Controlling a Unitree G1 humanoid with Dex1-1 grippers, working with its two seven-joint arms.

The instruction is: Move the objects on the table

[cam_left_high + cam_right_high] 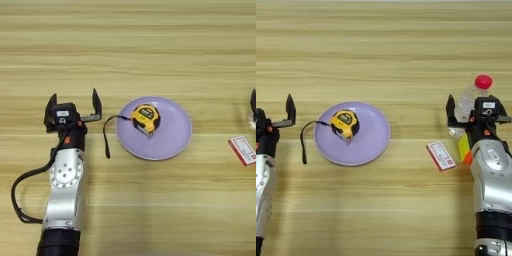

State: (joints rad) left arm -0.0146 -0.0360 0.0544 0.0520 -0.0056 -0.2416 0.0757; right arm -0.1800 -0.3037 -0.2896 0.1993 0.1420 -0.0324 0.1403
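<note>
Tape (145, 118) on plate (172, 142), mid-tabletop (128, 50); bottle (472, 98) near right edge.
Left gripper (73, 107) spread, empty; right gripper (476, 113) open near bottle. Judgement: keep bottle upright, lift clear of card (440, 155).

My left tool (73, 107) sat low at the left with both black fingers spread wide and pointing away. My right tool (476, 111) sat at the right, fingers open.
</note>
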